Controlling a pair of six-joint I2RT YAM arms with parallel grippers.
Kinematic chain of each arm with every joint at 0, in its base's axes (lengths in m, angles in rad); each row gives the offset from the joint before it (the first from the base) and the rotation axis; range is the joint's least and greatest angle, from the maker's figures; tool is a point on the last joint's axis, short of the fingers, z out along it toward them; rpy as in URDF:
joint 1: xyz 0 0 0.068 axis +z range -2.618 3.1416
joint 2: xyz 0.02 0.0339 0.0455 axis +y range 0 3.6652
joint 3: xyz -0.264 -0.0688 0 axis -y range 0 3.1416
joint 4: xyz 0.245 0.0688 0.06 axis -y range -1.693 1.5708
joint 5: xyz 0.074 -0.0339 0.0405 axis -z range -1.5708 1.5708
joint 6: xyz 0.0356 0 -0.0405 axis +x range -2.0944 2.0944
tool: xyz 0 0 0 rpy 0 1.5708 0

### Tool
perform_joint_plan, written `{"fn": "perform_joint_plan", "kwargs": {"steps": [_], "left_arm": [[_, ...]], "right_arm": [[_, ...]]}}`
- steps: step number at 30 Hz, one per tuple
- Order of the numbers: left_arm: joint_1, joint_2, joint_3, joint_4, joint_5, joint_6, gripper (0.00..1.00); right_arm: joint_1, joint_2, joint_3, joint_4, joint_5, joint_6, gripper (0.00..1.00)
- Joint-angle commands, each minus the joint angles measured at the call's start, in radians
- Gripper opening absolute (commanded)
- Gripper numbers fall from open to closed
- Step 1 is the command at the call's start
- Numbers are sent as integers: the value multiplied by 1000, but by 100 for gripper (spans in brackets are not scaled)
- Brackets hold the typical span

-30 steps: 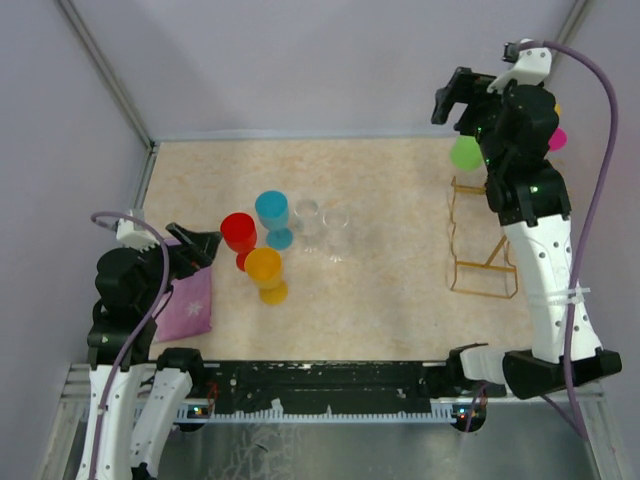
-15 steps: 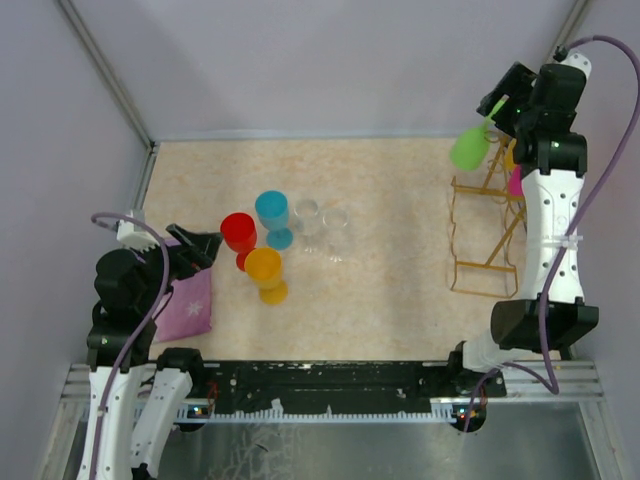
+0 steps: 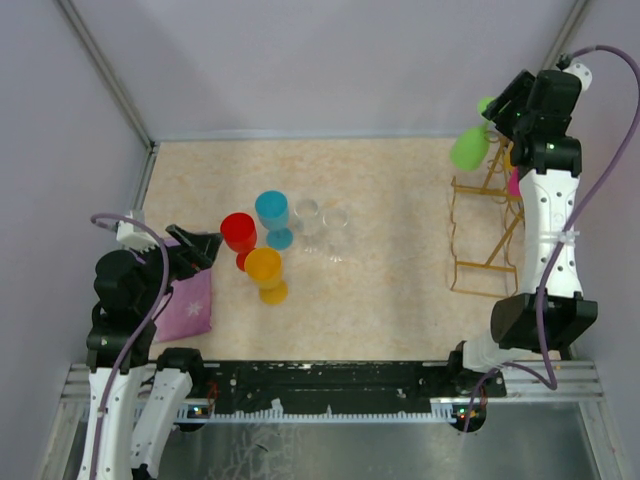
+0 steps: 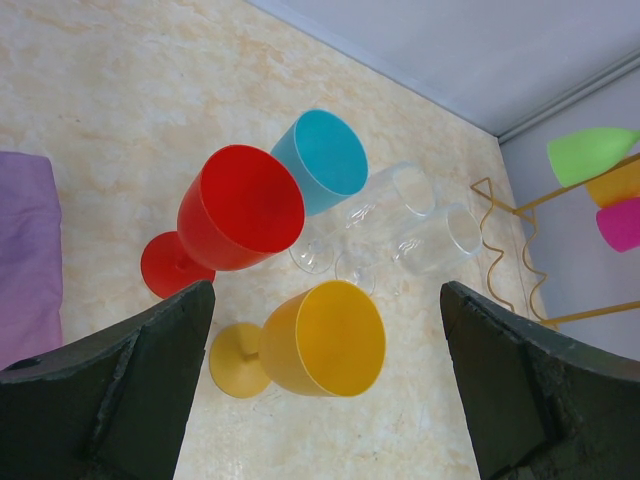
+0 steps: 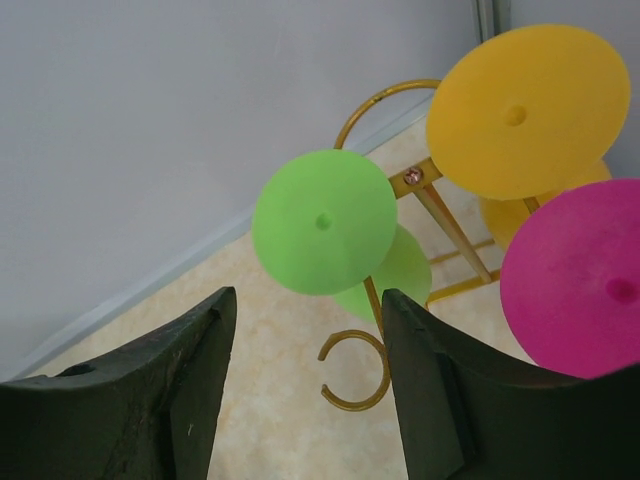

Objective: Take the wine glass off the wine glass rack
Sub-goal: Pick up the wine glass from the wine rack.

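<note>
So the surface (image 3: 400,200) is way down below your right claw (image 5: 306,300), which is up at the top of the wine glass rack (image 5: 413,178). Its jaws are partway open and gripping nothing. The green wine glass (image 5: 323,222) hangs upside down on the rack, with its foot just past the fingertips, roughly centred between them. The pink glass (image 5: 590,275) hangs off to that claw's right. Your left claw (image 4: 327,300) is wide open and empty, with a red glass (image 4: 235,210) just in front of it.

The right hand (image 5: 306,305) is held high, far forward, fingers parted; the left hand (image 4: 325,288) also high, spread wide.
</note>
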Motion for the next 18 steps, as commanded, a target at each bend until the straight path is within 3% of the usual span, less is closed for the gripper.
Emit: {"fn": "perform_joint_plan", "kwargs": {"steps": [1,18], "left_arm": [[4,-9,14,-7,6,13,99],[3,-5,13,-3,11,10,99]], "right_arm": [[-18,-28,-24,81,35,28,59],[-36,-15,-77,139,41,51,51]]}}
